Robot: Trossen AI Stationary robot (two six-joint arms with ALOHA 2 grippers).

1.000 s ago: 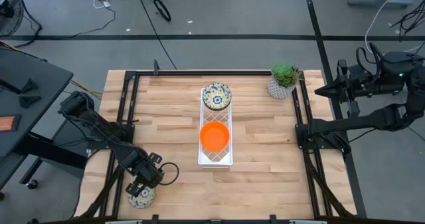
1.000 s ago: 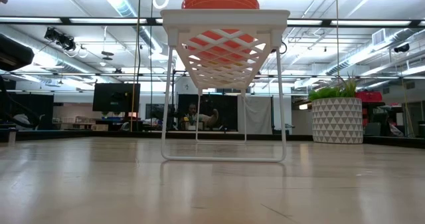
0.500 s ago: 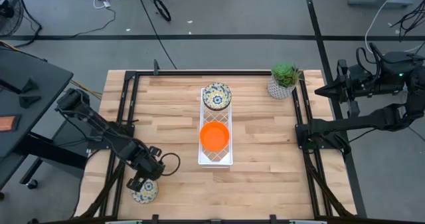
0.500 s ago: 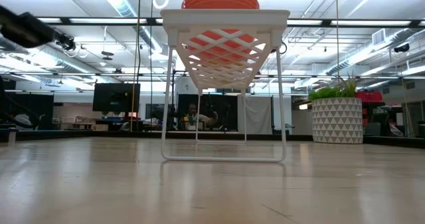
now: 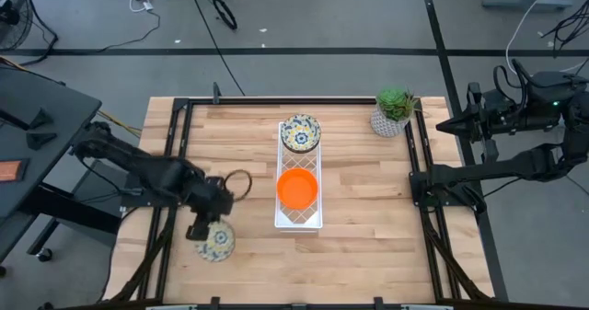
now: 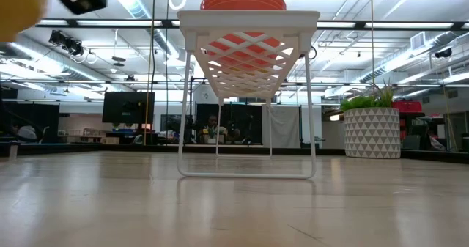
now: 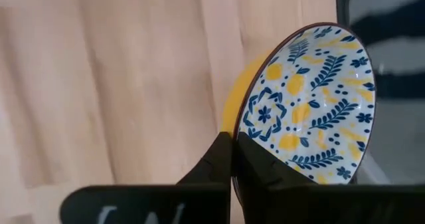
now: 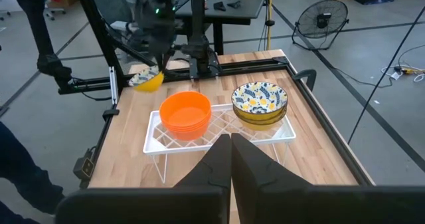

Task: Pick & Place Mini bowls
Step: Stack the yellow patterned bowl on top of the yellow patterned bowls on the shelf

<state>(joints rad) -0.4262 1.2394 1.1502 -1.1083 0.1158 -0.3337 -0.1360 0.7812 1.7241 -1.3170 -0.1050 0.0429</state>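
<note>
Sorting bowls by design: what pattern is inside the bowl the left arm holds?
Blue and yellow leaves and flowers on white, inside the bowl; clearest in the left wrist view.

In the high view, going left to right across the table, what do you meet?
Left gripper shut on a floral mini bowl → white wire rack with the orange bowl stack and floral bowl stack → potted plant → right gripper.
</note>
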